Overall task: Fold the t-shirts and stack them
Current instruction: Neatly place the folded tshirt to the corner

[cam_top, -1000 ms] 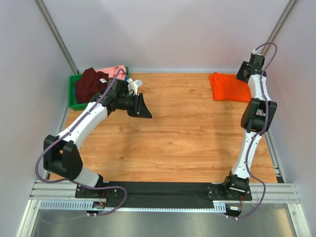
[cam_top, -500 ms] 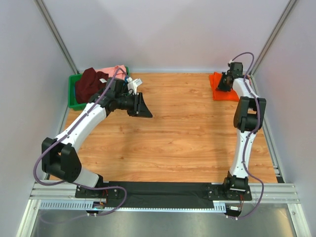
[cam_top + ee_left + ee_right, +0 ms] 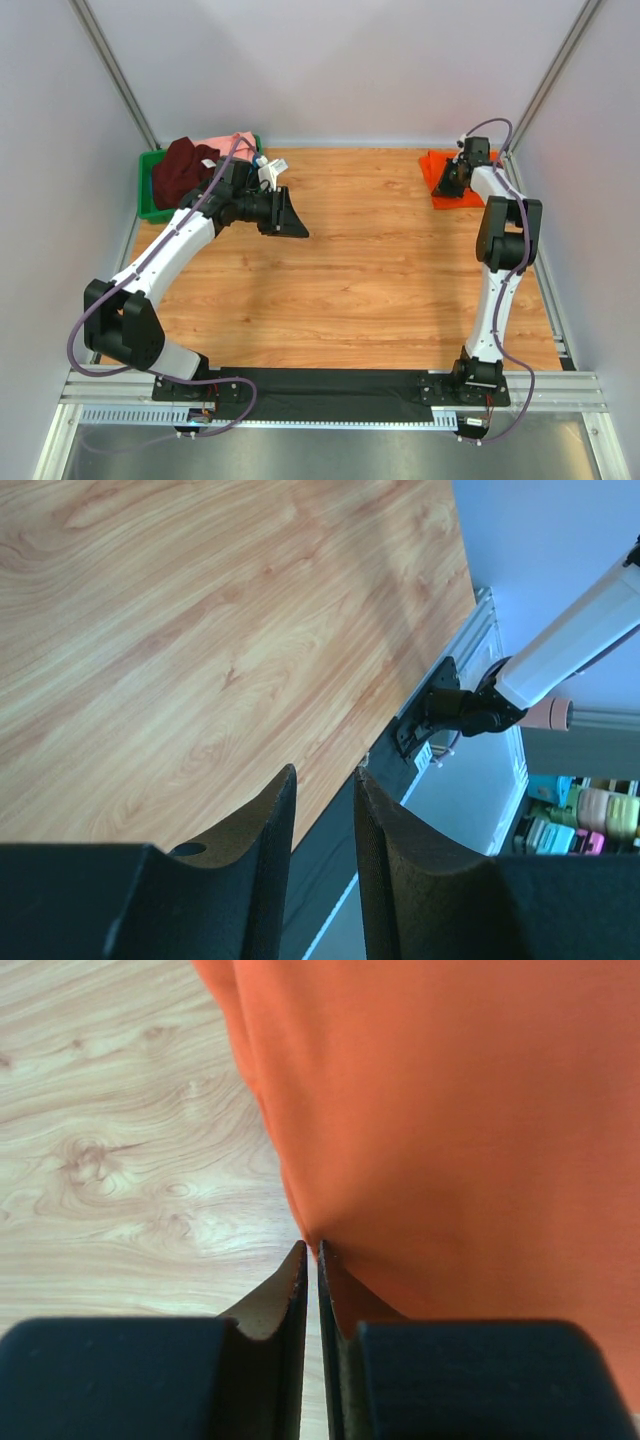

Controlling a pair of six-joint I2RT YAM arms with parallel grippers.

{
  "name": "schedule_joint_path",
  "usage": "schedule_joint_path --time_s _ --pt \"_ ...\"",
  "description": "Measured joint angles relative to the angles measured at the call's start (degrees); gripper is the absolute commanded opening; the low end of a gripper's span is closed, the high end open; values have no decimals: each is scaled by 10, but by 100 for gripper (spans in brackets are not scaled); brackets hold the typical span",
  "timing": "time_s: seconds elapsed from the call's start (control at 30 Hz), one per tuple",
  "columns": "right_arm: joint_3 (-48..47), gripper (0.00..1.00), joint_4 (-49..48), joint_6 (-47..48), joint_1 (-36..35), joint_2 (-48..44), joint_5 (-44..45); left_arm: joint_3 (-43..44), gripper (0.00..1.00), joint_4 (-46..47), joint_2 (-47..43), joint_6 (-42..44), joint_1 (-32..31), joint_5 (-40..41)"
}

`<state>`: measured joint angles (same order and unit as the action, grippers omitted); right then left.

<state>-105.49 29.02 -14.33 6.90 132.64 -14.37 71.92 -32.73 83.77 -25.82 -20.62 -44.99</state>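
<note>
t-shirts, left to right: maroon t-shirt (image 3: 178, 170) and pink t-shirt (image 3: 232, 143) unchanged, heaped in green bin (image 3: 148, 203), far left. left gripper (image 3: 325, 775) hovers beside bin over table (image 3: 380, 260), hardly moved; jaws half spread, empty. right gripper (image 3: 311, 1248) has swung down onto folded orange t-shirt (image 3: 450, 1110), far right; jaws now pressed together, apparently pinching its left edge. judgement: tidying first fold; two shirts left.

Bright, even overhead light. Soft shadow fell on counter (image 3: 250, 290) below left claw (image 3: 296, 218). Right claw (image 3: 311, 1255) looked dark, slightly blurred near lens; orange t-shirt (image 3: 450, 1110) at its tips evenly lit.
</note>
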Motion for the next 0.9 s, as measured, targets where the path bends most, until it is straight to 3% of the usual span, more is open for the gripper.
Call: schedule_joint_path --time_s 0.27,0.4,0.6,0.63,0.7,0.77,0.8,0.83,0.87,0.9 --pt "-27 15 1 -19 -5 -6 -13 2 36 -5 0 2 0 9" --pt "3 18 7 -34 -8 -80 -25 23 38 -14 -10 -1 0 41" --pt "65 42 54 -57 -49 -313 -33 89 45 -3 -94 -27 0 91" --pt "75 55 63 -58 -64 -358 -34 114 45 -3 -103 -27 0 95" --pt "97 70 90 -59 -102 -442 -31 146 51 3 -118 -27 0 100" --pt "120 96 118 -59 -147 -516 -25 151 57 4 -137 -26 0 102" --pt "132 100 131 -60 -163 -543 -21 147 60 1 -147 -24 0 102" --pt "152 100 143 -61 -182 -578 -17 141 71 -3 -155 -23 0 104" --pt "179 100 150 -65 -194 -613 -15 131 99 -9 -164 -21 0 107" --pt "211 100 158 -71 -202 -647 -11 121 100 -17 -172 -18 0 112"
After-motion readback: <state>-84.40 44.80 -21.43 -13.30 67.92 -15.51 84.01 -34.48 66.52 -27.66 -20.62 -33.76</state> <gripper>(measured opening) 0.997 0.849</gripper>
